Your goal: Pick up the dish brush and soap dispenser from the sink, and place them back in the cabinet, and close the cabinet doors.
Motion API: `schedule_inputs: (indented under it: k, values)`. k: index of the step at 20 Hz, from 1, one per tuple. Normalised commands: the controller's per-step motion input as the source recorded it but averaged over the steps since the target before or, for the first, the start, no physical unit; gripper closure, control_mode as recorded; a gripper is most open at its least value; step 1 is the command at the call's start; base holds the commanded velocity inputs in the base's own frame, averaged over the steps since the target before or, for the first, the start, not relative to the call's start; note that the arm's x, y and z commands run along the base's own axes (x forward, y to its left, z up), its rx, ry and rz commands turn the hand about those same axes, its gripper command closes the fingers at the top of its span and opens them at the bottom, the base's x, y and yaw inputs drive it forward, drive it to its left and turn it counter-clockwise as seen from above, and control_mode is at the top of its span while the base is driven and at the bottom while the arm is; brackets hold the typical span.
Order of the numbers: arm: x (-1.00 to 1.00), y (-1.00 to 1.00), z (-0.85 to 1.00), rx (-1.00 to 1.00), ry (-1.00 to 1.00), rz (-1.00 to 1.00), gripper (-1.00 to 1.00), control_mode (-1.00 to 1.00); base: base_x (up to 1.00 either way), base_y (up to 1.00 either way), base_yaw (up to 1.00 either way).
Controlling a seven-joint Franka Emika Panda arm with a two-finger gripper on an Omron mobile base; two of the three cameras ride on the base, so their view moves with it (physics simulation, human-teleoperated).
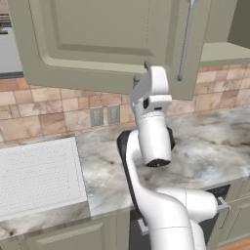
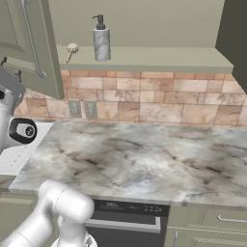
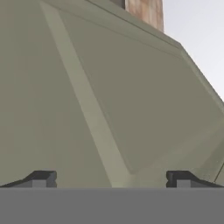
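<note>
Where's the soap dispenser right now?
In the right base view, the soap dispenser stands upright on the open cabinet shelf, just right of the dish brush.

A rendered home kitchen. A marbled counter fills the middle of the right base view, backed by tan tiles with outlets. Olive wall cabinet at the top, its shelf holding a soap dispenser and dish brush. A white ribbed drainboard sits at the left base view's lower left; a dishwasher panel lies under the counter.
</note>
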Motion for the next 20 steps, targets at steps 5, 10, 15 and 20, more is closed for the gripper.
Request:
schedule_inputs:
  k: [5, 10, 15, 20]
  values:
    - [0.02, 0.0, 0.18, 0.0, 0.05, 0.0, -1.0, -1.0, 0.0, 0.0, 0.0]
    - [0.0, 0.0, 0.14, 0.0, 0.04, 0.0, -1.0, -1.0, 0.0, 0.0, 0.0]
    - [0.08, 0.0, 0.15, 0.0, 0.03, 0.0, -1.0, -1.0, 0.0, 0.0, 0.0]
    - [0.15, 0.0, 0.21, 0.0, 0.05, 0.0, -1.0, -1.0, 0.0, 0.0, 0.0]
